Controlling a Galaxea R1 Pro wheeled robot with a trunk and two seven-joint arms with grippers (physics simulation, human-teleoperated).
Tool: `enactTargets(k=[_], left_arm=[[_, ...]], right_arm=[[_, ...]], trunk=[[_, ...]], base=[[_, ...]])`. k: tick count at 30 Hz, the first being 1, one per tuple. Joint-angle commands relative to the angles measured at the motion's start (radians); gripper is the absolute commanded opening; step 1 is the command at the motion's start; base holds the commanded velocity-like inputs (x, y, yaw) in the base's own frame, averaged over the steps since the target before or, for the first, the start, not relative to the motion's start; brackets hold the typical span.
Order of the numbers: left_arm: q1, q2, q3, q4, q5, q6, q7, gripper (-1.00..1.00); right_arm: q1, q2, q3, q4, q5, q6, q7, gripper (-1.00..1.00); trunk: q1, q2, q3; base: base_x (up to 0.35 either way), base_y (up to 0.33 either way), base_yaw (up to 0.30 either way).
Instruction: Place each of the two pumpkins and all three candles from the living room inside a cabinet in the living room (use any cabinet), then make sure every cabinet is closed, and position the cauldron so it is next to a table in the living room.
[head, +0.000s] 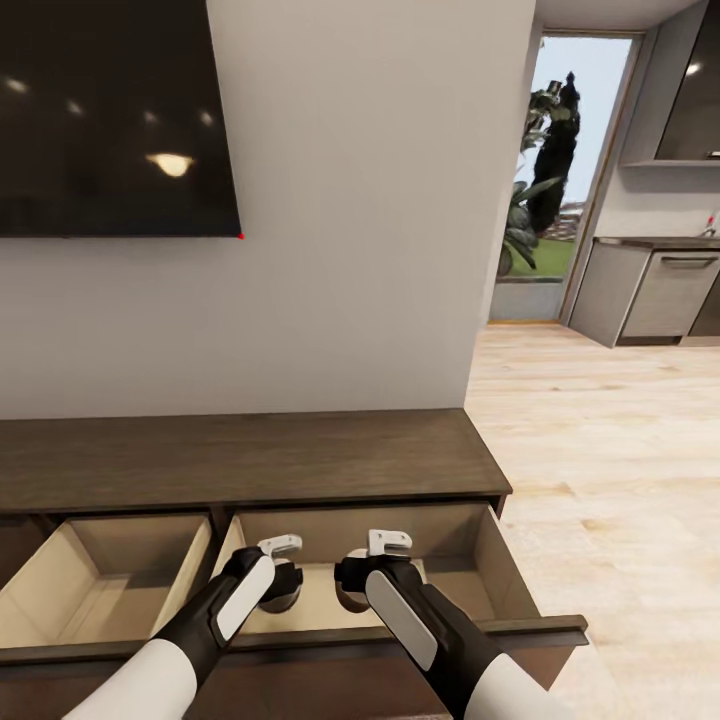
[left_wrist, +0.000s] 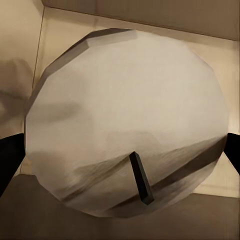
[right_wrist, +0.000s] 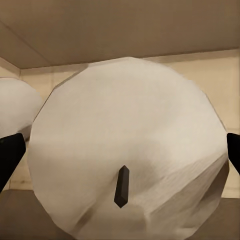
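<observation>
I face the low dark-brown cabinet (head: 250, 455), which has two drawers pulled open. Both arms reach down into the right drawer (head: 512, 565). My left gripper (head: 283, 585) is shut on a cream candle (left_wrist: 125, 115) with a short dark wick; a dark finger (left_wrist: 10, 157) shows at its side. My right gripper (head: 352, 585) is shut on a second candle (right_wrist: 130, 150), with a finger (right_wrist: 10, 157) beside it. The two candles stand close together, and the left one's candle (right_wrist: 15, 107) shows in the right wrist view. Pumpkins, cauldron and table are out of view.
The left drawer (head: 100, 575) stands open and looks empty. A dark TV screen (head: 110, 110) hangs on the wall above the cabinet. Light wood floor (head: 600, 450) runs to the right toward grey kitchen units (head: 660, 290) and a glazed door (head: 555, 170).
</observation>
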Motion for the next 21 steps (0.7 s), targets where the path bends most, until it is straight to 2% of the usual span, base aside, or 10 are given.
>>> enactTargets(k=[1, 21], left_arm=[[-0.001, 0.001, -0.003, -0.003, 0.010, 0.001, 0.011, -1.00], [-0.001, 0.002, -0.003, -0.006, 0.010, 0.002, 0.011, -1.00]], right_arm=[[-0.001, 0.000, 0.002, -0.001, -0.008, 0.001, -0.009, -1.00], [-0.001, 0.000, 0.002, -0.001, -0.008, 0.001, -0.009, -1.00]], trunk=[[0.000, 0.000, -0.001], [0.000, 0.000, -0.001]], base=[[0.000, 0.000, 0.000], [0.074, 0.000, 0.000]])
